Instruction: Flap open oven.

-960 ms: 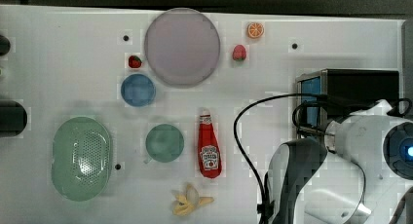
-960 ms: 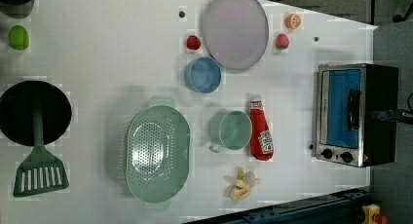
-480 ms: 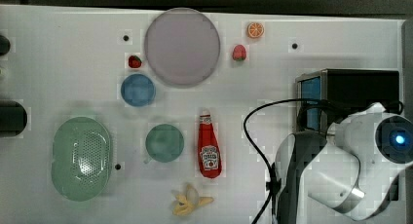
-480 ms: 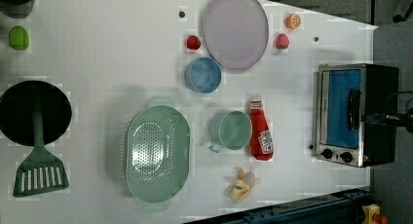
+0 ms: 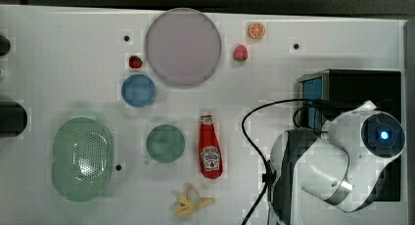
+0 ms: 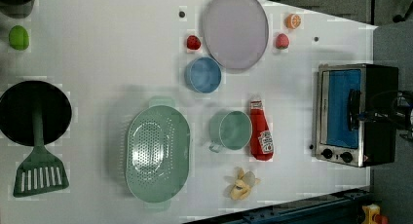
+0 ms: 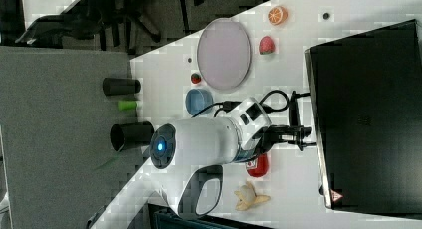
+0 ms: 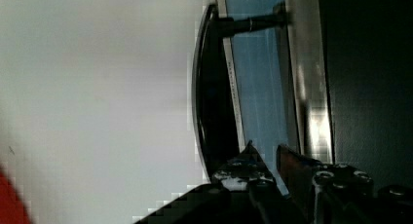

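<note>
White table point(image 5: 58, 54), scattered with kitchenware and toy food. Gripper point(image 8: 267, 158) down at the front of the oven point(image 6: 380, 87), fingers point(image 8: 248, 156) parted only narrowly, with nothing seen gripped between them. Just beside one fingertip, the dark bar handle point(image 8: 207, 97), standing off the blue-tinted door point(image 6: 343, 107) on its post; cannot tell whether touching. Door flush in its silver frame, not yet flapped open. Above it in the top view, the white arm point(image 5: 342, 156), covering much of the oven's black top, with a black cable point(image 5: 249, 122) looping off toward the top view's left.

Oven itself at the top view's right end of the table, door facing the top view's left, two black knobs point(image 6: 336, 156) at one end of the front.

Farther out in the top view, toward its left: ketchup bottle point(image 5: 211, 149) lying flat, green cup point(image 5: 165, 143) just beside it, peeled banana point(image 5: 191, 203) near the top view's lower edge. Then a green colander point(image 5: 81, 159), blue bowl point(image 5: 139, 90), large plate point(image 5: 182, 47), strawberry point(image 5: 135, 62), another red fruit point(image 5: 240, 53) and an orange slice point(image 5: 256, 30). At the left view's far left, a black pan point(image 6: 34, 112) and a green spatula point(image 6: 39, 170).
</note>
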